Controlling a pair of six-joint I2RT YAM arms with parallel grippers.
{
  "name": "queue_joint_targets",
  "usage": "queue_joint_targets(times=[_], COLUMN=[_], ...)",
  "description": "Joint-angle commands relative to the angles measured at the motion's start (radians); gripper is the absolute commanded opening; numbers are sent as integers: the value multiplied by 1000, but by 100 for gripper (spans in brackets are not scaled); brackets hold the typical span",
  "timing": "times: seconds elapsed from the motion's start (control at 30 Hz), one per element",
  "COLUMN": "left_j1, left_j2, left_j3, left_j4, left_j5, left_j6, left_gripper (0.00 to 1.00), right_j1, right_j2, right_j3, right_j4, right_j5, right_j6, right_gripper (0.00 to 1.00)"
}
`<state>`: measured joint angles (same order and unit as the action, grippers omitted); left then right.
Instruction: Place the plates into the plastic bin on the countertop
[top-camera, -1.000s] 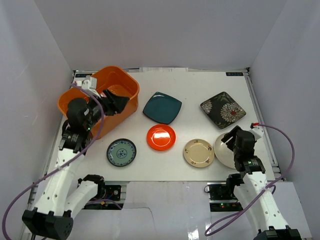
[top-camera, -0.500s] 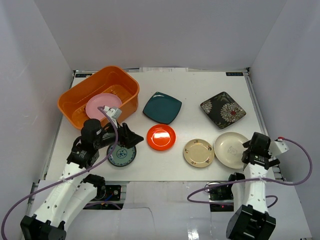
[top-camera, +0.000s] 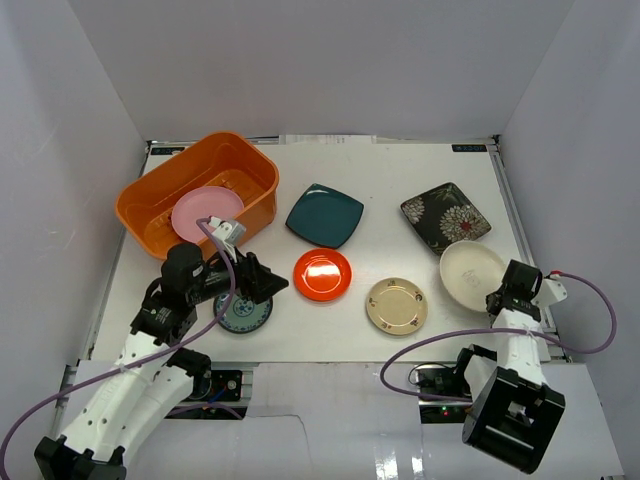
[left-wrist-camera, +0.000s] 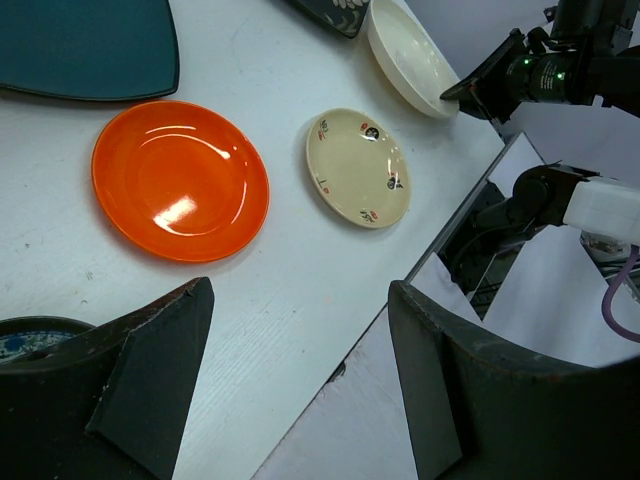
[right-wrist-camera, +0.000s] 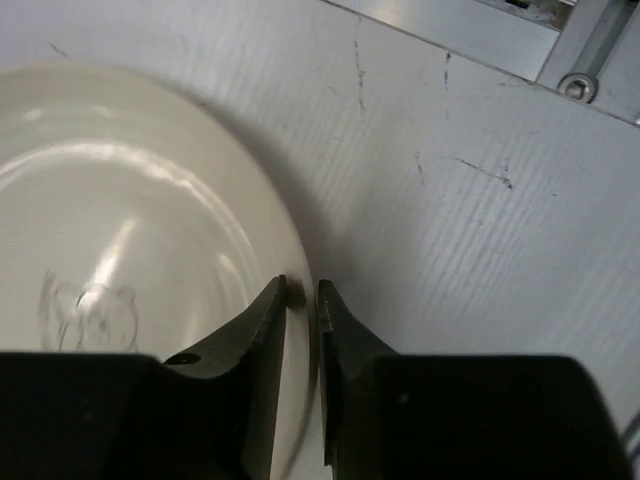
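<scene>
White walls (top-camera: 300, 60) are enclosing the flat white countertop (top-camera: 400, 170), with both arms reaching in from its near edge.

At the far left corner the orange rectangular plastic bin (top-camera: 170, 180) is sitting, and the round pink plate (top-camera: 205, 212) is already lying inside it on the bottom.

Just right of the bin, the teal square plate (top-camera: 325, 215) is resting flat. Well apart from it, toward the right, the black floral square plate (top-camera: 446, 217) is lying.

The cream-white round plate (top-camera: 472, 275) is sitting at the near corner of the floral one. Whether the two are touching cannot be told. The right gripper (right-wrist-camera: 303, 295) is pinching this plate's near rim, its jaws almost closed, with one finger inside the rim and one outside.

In the middle, the glossy red round plate (top-camera: 322, 274) and the beige-gold round plate (top-camera: 396, 306) are lying flat and apart.

The green-blue patterned round plate (top-camera: 245, 312) is resting near the front left, partly hidden beneath the left gripper (left-wrist-camera: 300, 300). That gripper is hovering above the surface with its jaws spread wide and gripping nothing, its wrist camera looking past the fingers toward the red plate.
</scene>
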<state>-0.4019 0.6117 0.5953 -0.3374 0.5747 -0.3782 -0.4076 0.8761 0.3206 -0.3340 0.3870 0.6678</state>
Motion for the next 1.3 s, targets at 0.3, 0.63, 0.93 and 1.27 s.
queue_joint_targets(times=[0.3, 0.63, 0.93, 1.27], left_j1=[-5, -50, -274, -325], left_j2=[46, 186, 520, 715], left_j3=[15, 78, 202, 279], left_j4=[0, 138, 245, 273], left_j5=[-3, 67, -137, -259], left_j6=[-1, -188, -226, -235], left_gripper=[82, 82, 77, 33], right_j1=[-4, 234, 625, 708], right_j2=[-279, -319, -195, -164], right_j3=[126, 146, 144, 86], right_j4=[-135, 12, 223, 322], right_j5=[-32, -560, -591, -664], right_j6=[-56, -34, -45, -97], right_gripper=[8, 8, 8, 8])
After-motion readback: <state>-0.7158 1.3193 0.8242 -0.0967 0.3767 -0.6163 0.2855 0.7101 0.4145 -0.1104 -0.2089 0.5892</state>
